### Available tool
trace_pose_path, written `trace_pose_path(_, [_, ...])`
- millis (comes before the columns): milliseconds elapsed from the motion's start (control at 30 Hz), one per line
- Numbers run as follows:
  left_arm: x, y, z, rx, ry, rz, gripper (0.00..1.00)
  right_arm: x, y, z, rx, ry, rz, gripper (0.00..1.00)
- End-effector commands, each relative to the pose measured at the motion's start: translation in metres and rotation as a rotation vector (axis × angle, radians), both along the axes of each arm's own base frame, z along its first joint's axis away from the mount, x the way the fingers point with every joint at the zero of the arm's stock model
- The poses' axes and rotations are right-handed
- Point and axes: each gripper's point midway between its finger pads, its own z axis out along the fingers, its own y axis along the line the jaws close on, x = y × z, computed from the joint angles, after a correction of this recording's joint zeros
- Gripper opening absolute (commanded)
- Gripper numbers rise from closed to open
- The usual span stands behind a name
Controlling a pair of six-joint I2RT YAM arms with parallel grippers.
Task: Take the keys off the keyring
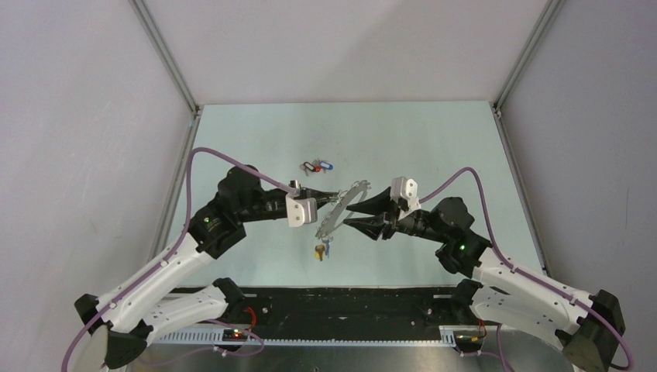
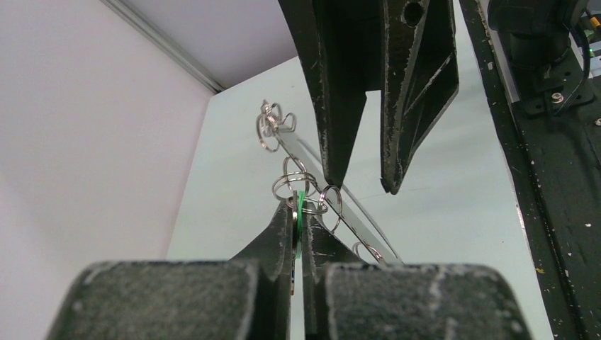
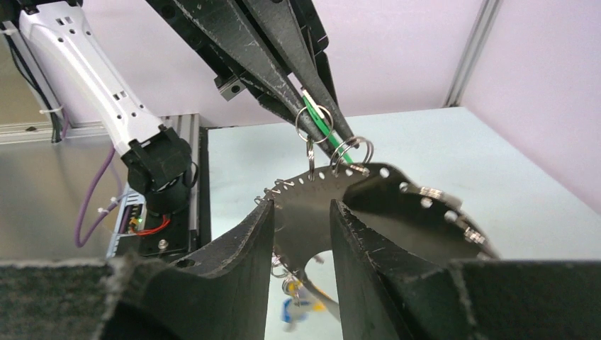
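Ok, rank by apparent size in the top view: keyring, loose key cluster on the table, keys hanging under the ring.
1. keyring, clearly largest.
2. loose key cluster.
3. hanging keys, slightly smaller, though close enough to the cluster that I would not swear to it.

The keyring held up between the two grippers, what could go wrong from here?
1. The left gripper pinches only a thin green tag and a small split ring; a pull might slip off or bend the ring.
2. The right gripper is just short of the keyring plate with its jaws apart, so the plate could twist or drop.
3. Keys hanging below could swing and snag, or fall among the loose keys on the table.
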Motion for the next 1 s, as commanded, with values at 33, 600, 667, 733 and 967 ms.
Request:
trace_pose_path(33, [-0.001, -0.004, 0.018, -0.047, -0.048, -0.021, 0.00, 0.008, -0.001, 0.022, 0.066, -0.105, -0.047, 0.38])
trace_pose_path(600, [0.003, -0.007, 0.010, -0.028, -0.026, -0.017, 0.00, 0.008, 0.009, 0.030, 0.095, -0.125, -0.014, 0.29])
trace_pose_path(667, [0.004, -0.008, 0.010, -0.026, -0.023, -0.015, 0.00, 0.007, 0.009, 0.032, 0.098, -0.128, -0.009, 0.28])
trace_pose_path(733, [0.005, -0.008, 0.009, -0.023, -0.020, -0.011, 0.00, 0.007, 0.010, 0.033, 0.101, -0.127, -0.003, 0.28])
trace_pose_path(967, [0.007, -0.006, 0.013, -0.030, -0.019, 0.008, 0.00, 0.008, 0.019, 0.030, 0.091, -0.105, 0.019, 0.24])
